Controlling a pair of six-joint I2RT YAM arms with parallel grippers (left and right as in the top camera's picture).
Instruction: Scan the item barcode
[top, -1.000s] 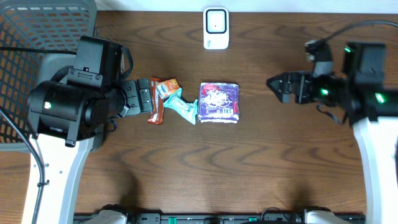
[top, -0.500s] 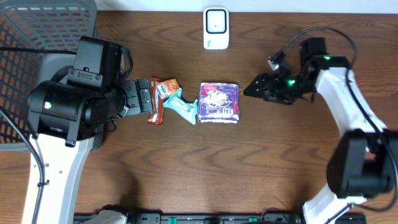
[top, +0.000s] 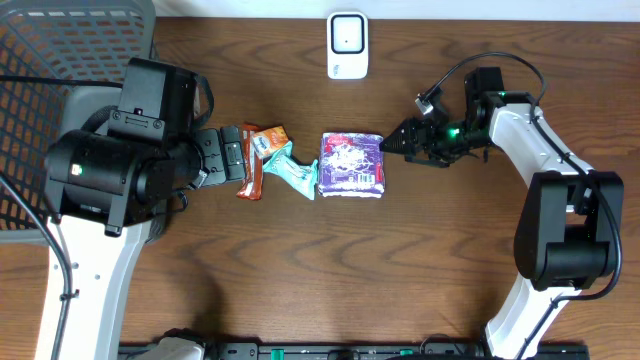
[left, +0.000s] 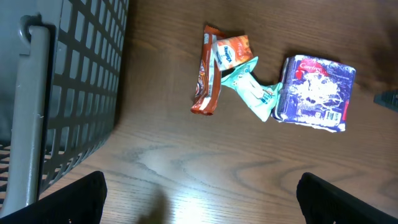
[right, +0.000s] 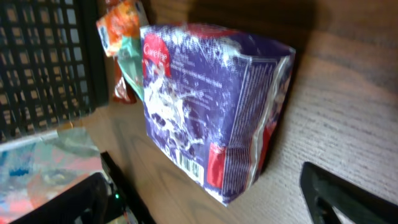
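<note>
Purple crinkled foil packet (top: 352, 165) lying flat at the table's centre, with the right gripper (top: 390, 148) newly arrived beside it.
Within the last second the right arm has swung in from the table's right edge. Its jaws are spread wide and hold nothing, so a pickup looks close. The left gripper (top: 228, 155) hangs wide, idle. The right wrist view shows the black-and-white barcode strip (right: 186, 163) clearly, but only the overhead shows the white boxy scanner (top: 347, 45) at the far edge.

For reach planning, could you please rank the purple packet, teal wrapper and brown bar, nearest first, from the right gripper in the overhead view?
1. purple packet, beside the right gripper
2. teal wrapper, mid-row
3. brown bar, row's far end
</note>
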